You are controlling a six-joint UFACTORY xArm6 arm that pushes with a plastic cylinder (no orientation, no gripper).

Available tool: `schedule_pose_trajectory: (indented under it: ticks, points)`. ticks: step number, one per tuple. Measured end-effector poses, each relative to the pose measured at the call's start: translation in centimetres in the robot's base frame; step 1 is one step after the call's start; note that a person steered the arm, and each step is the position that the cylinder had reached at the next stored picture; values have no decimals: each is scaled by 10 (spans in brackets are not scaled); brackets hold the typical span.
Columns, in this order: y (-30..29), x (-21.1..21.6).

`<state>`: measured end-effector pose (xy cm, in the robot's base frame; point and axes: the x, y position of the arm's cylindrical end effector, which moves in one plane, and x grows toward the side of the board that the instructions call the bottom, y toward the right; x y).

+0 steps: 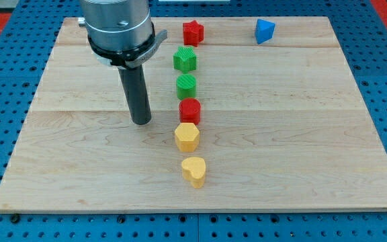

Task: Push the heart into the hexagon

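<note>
Tool tip [140,122] (bare rod, nothing held, no jaws to spread) sits on counter [301,134]; yellow heart [194,171] lies toward view's bottom-right of tool, just below yellow hexagon [187,136], apart; prob. light, stiff, slick plastic w/ easy slide, so contact heart's lower point, push up.

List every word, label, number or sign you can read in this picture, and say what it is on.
None. No writing shows on the wooden board, the blocks, such as the yellow heart and the yellow hexagon, the rod above my tip, or the blue pegboard.
</note>
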<state>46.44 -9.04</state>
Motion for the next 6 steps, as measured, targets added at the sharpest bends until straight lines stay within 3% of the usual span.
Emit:
schedule_pose_trajectory:
  ticks: [3,5,6]
  points:
    - [3,9]
    - [-24,125]
    - [30,154]
